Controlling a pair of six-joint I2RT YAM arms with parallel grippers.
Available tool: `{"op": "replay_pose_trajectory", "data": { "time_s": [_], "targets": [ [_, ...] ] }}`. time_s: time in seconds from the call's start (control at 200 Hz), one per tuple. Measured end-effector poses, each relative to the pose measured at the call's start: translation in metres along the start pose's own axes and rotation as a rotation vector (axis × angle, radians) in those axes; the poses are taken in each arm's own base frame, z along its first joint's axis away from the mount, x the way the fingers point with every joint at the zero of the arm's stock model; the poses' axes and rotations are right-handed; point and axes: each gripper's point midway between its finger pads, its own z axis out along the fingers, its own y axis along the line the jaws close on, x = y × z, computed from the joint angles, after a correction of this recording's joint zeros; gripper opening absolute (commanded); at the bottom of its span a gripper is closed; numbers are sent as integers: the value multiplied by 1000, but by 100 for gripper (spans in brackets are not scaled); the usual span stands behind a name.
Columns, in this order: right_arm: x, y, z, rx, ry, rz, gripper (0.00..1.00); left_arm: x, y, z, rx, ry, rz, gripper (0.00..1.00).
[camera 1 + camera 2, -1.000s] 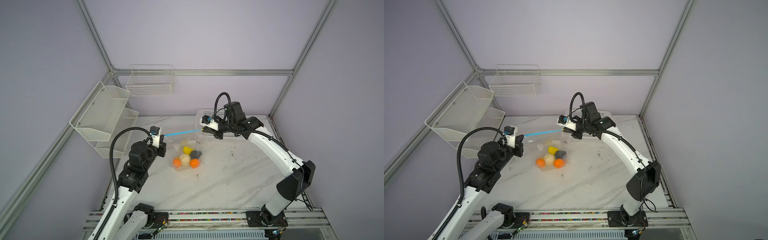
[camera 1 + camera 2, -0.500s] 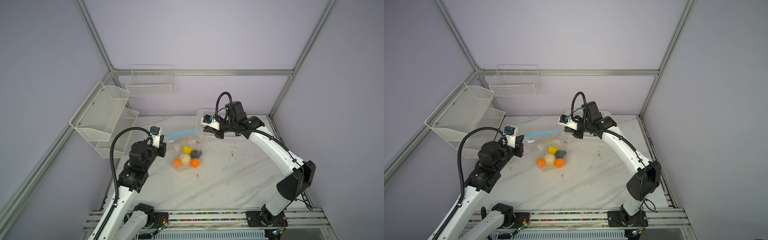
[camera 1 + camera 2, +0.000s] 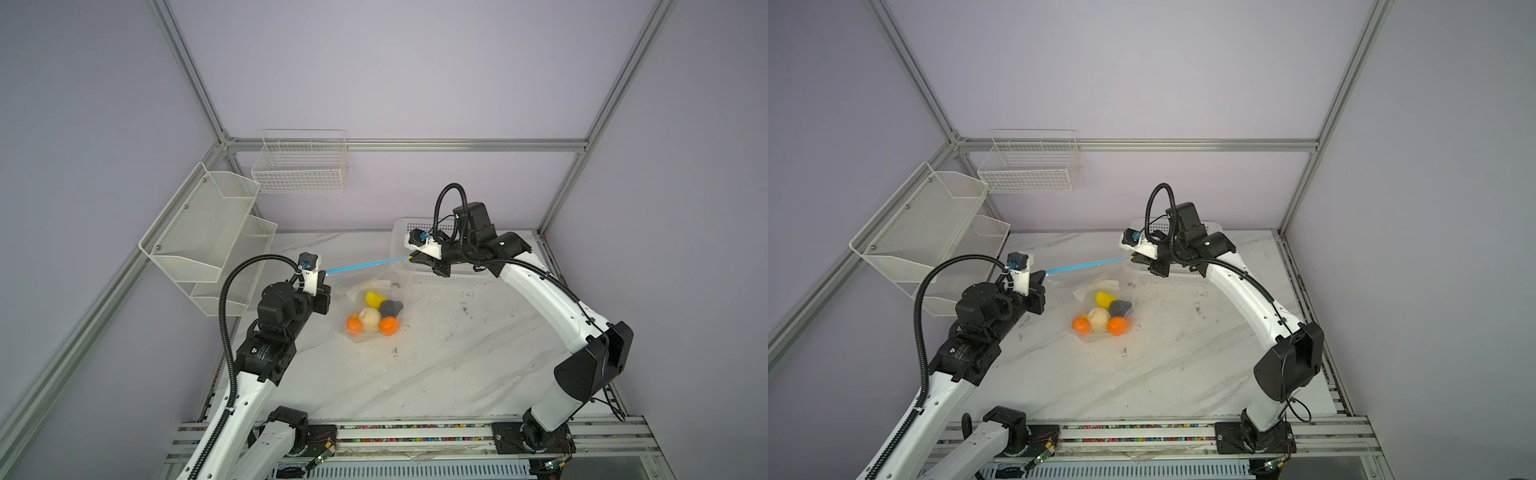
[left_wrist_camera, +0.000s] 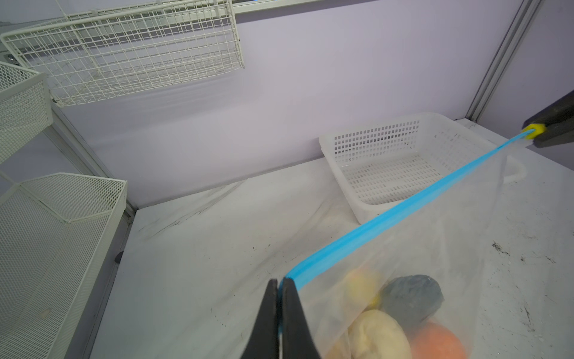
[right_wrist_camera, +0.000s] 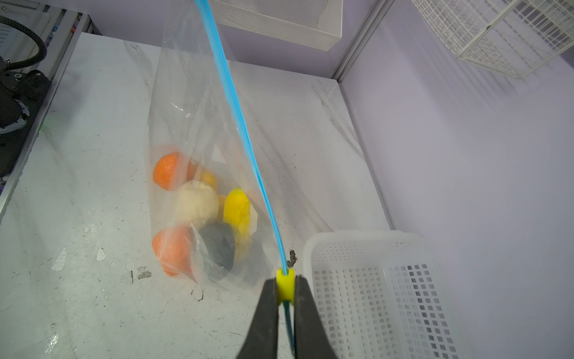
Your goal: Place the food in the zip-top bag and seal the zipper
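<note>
Two tight pinches: left gripper on thin light-blue zipper strip, right gripper on small yellow slider tab; clear plastic bag apparently touches table.

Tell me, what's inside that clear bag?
Inside the bag you can see two orange balls, a cream ball, a black lump and a yellow piece. Bits of more yellow peek out behind them; anything else under the pile is covered.
</note>
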Motion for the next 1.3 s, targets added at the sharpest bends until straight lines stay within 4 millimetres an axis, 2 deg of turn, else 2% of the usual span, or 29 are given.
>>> {"op": "replay_pose_trajectory", "data": {
  "time_s": [0.67,0.725,0.945,1.16,1.3],
  "targets": [
    [-2,8,-3,-43,-20,-15,12,-3,0,-4,1,-12,-2,0],
    [-2,10,-3,-50,-21,-14,15,-3,0,-4,4,-14,-3,0],
    [-2,12,-5,-69,-32,-7,39,-12,0,-14,14,-51,-4,0],
    [-16,13,-15,-73,-74,-24,47,-19,-3,-19,31,-81,-4,0],
    [-34,18,-26,-58,-115,-57,48,-21,-4,-19,38,-93,-3,0]
  ]
}}
